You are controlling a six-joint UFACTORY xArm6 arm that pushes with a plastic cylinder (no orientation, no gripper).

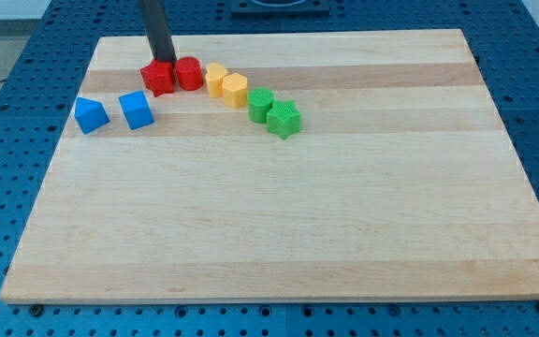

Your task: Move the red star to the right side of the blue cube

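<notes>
The red star (158,78) lies near the view's top left of the wooden board. My tip (165,61) touches its upper edge, just behind it. The blue cube (137,109) sits just below and left of the red star, a small gap between them. A second blue block (91,115), a wedge-like shape, lies left of the cube. A red cylinder (189,73) touches the star's right side.
Two yellow blocks (216,80) (235,89) continue the row rightward, then a green block (260,104) and a green star (284,120). The wooden board (279,215) rests on a blue perforated table.
</notes>
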